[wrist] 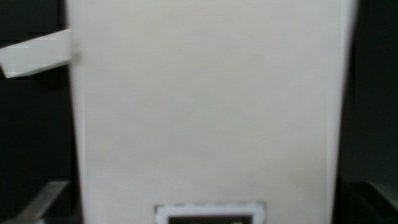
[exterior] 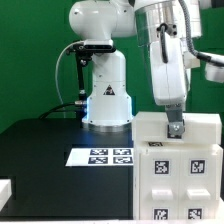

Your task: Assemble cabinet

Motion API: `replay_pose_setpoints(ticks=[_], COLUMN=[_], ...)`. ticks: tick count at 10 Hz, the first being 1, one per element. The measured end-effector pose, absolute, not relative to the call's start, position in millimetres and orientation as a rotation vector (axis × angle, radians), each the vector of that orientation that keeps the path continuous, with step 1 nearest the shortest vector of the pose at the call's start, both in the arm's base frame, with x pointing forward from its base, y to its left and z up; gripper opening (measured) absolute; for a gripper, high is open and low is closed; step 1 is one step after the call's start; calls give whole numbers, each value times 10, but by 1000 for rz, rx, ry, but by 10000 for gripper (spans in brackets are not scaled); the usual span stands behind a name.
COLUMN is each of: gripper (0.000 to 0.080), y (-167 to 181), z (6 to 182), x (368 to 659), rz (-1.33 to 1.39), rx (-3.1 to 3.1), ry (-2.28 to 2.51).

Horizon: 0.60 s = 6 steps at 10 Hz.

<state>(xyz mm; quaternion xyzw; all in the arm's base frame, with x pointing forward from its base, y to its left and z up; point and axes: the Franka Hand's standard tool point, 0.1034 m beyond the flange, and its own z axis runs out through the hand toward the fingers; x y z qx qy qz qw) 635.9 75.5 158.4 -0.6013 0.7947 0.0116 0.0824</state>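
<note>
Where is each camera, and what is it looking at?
Exterior view: sits off the arm, facing the black table, marker board, cabinet and the robot's arm and base; the gripper sits at the cabinet's top.
Wrist view: rides the wrist, close against the cabinet; no fingers clearly visible.
Both share the white cabinet.

Exterior: bright, even, slightly soft | glare: glossy arm (exterior: pixel 160 50) | wrist: blurred, washed-out white cabinet (wrist: pixel 205 100), dark surround
</note>
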Motion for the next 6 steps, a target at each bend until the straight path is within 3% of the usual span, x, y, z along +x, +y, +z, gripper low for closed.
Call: replay_pose_setpoints(ticks=[1, 2, 6], gripper=[752, 785, 796], y=[755, 756, 910], z=[1582, 1582, 1898], x=[6359, 6359, 6358], rz=[35, 34, -6], rx=[-1796, -1805, -2222], ry=[2374, 2367, 1915])
